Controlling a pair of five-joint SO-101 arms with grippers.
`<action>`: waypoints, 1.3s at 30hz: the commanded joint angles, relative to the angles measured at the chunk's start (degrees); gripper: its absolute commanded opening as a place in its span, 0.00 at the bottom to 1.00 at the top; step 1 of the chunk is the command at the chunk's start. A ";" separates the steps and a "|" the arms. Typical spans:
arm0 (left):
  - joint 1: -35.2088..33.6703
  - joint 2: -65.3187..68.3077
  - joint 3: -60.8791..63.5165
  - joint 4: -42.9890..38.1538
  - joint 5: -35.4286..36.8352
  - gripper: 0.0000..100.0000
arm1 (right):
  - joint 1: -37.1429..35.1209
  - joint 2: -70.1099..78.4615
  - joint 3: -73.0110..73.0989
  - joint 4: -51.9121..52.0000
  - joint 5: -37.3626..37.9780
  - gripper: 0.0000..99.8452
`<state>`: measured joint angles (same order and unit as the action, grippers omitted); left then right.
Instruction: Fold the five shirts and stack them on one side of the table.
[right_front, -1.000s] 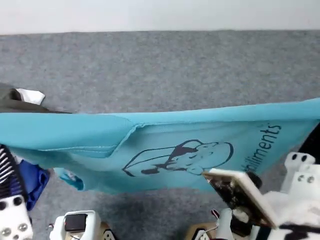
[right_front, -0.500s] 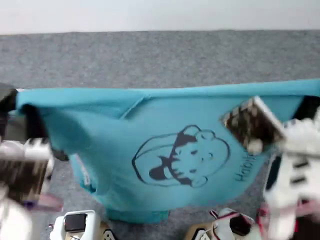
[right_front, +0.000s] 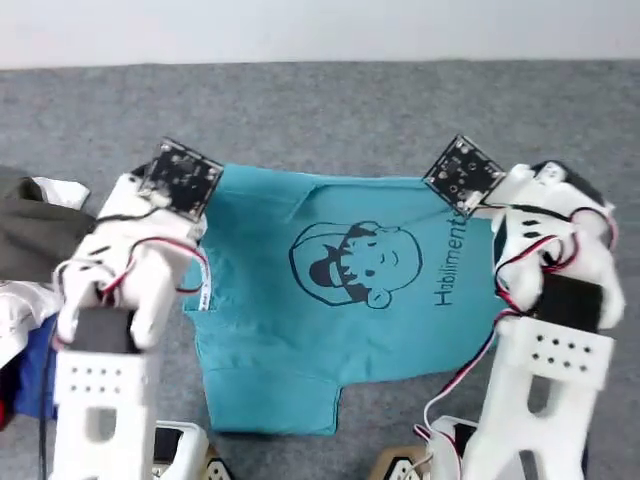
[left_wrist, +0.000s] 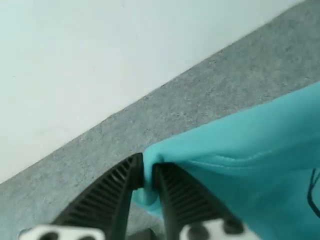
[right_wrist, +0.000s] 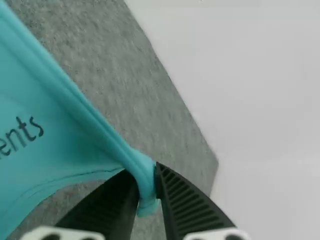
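**Teal shirt pinched at both top corners**

- Teal shirt (right_front: 330, 300): spread between the two claws, printed side up, with a cartoon head graphic (right_front: 355, 262) about midway between them. A line of lettering (right_front: 447, 268) runs along the side nearer the right claw. The top edge spans from one claw to the other. The rest of the cloth falls away from both claws toward the arm bases. A sleeve or folded flap (right_front: 270, 400) sticks out at the end farthest from the claws. Cannot tell whether the lower part lies flat on the table.
- Left gripper (left_wrist: 146, 167): ridged black jaws closed tight on a bunched corner of the shirt. The cloth fans out from the jaws toward the other arm.
- Right gripper (right_wrist: 146, 180): jaws clamped on the rolled hem at the opposite corner. A small nub of teal pokes through past the fingertips, and the lettering sits just inside the grip.
- High view: each claw is tucked beneath its wrist camera board, the left (right_front: 180, 177) and the right (right_front: 462, 172). Both white arms rise from the near edge.
- Table (right_front: 330, 110): grey and felt-like, with a pale wall (right_front: 300, 30) beyond both claws.
- Clothes pile, outboard of the left claw and away from the right one: a dark olive garment (right_front: 35, 225), white cloth (right_front: 18, 300) and blue cloth (right_front: 28, 385), apart from the teal shirt.
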<state>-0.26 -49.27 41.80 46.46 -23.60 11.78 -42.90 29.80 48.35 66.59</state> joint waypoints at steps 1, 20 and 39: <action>0.00 5.71 0.04 -7.82 -0.97 0.01 | -1.01 0.04 3.96 -9.80 0.79 0.01; -0.18 50.64 -37.32 -17.58 -1.05 0.01 | -4.97 39.87 -20.40 -36.00 0.53 0.01; -0.70 64.53 -53.67 -7.21 -4.75 0.01 | -9.27 60.09 -43.34 -28.26 0.53 0.01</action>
<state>-0.53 16.22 -9.01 35.74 -26.77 3.52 18.46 -10.02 17.32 66.59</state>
